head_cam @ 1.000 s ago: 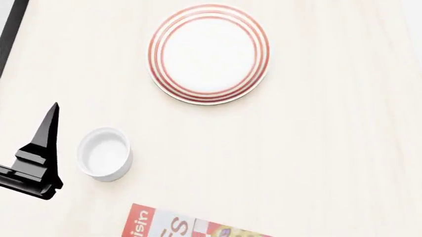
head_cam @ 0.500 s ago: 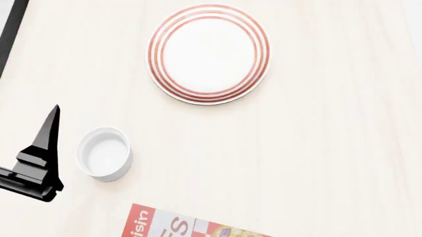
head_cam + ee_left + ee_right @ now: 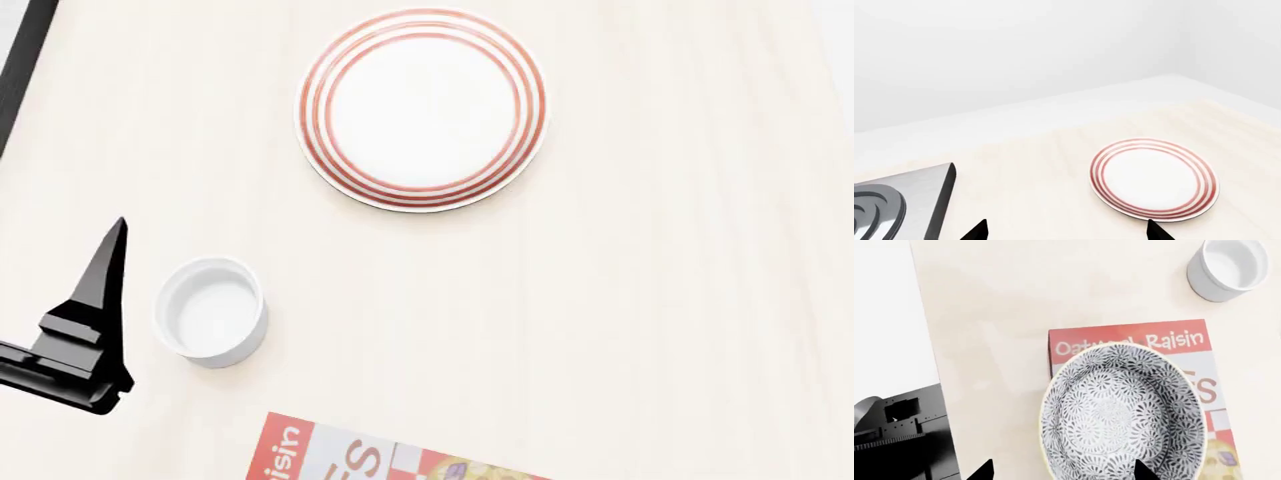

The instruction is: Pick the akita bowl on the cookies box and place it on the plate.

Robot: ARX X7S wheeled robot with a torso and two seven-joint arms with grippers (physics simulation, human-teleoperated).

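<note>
The akita bowl [image 3: 1124, 415], round with a fine grey-and-white pattern, sits on the red-and-white cookies box [image 3: 1134, 337] in the right wrist view. My right gripper [image 3: 1062, 474] hangs open above it. One fingertip [image 3: 1144, 472] is over the bowl and the other is out past its rim over the table. The head view leaves out the bowl and shows only a corner of the cookies box [image 3: 340, 455]. The red-ringed white plate [image 3: 422, 108] lies empty farther out. My left gripper [image 3: 1067, 234] is open over bare table, one fingertip [image 3: 1157, 231] near the plate [image 3: 1154, 180].
A small plain white ramekin [image 3: 210, 311] stands left of the box, close to my left gripper's finger [image 3: 96, 300]; it also appears beyond the box as the ramekin [image 3: 1227, 267]. A steel cooktop [image 3: 894, 210] lies at the table's left. The robot's black base [image 3: 901, 435] shows beside the table edge.
My left gripper has slid slightly toward the near edge in the head view. The plate, ramekin and box have not moved.
</note>
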